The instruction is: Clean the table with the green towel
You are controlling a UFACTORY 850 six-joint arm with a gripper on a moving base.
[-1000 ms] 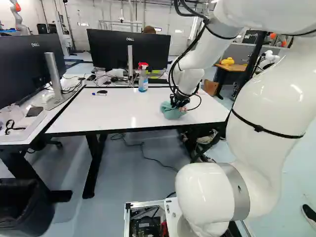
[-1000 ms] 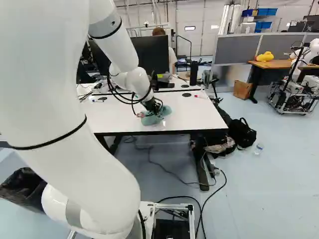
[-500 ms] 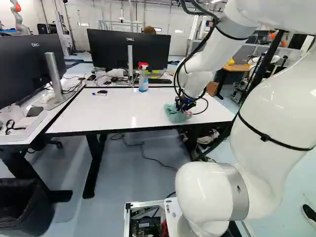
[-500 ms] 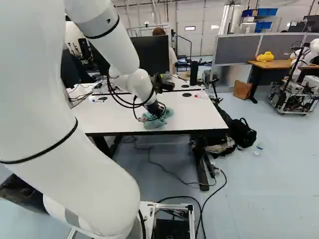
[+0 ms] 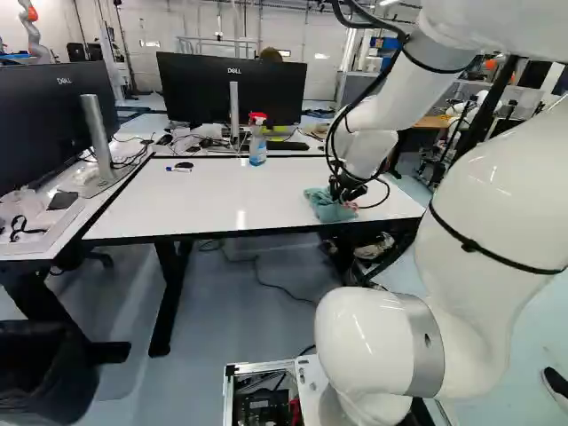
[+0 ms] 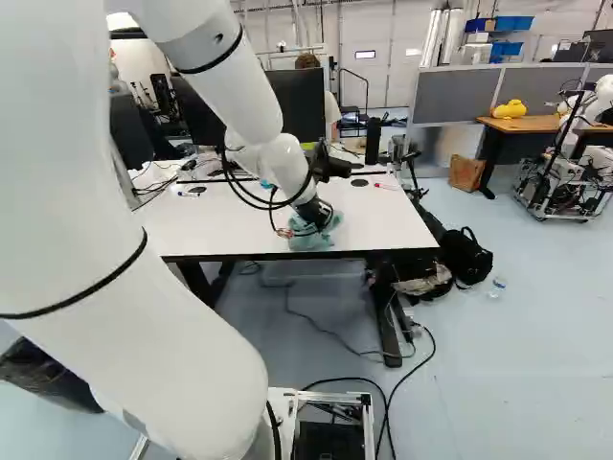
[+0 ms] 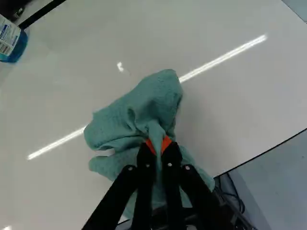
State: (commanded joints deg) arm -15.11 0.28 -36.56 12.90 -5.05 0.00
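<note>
I have my gripper (image 5: pixel 344 188) low over the white table (image 5: pixel 213 200), its 2 fingers pinched narrow on the green towel (image 7: pixel 144 108). In the wrist view, I see 1 fold caught between the 2 orange pads (image 7: pixel 166 143); the rest bunches ahead of the fingertips, spreads to both sides and hangs back under the fingers. The towel touches the tabletop below them. The table's near edge runs close behind the fingers. Well ahead of them and off to 1 side stands the spray bottle (image 5: pixel 257 147), blue liquid inside, red at its head. On that same side, well apart from the fingers, lies 1 blue-ended marker (image 5: pixel 179 169). Beyond the fingers, past the bottle, I see 1 black monitor (image 5: pixel 200 89).
</note>
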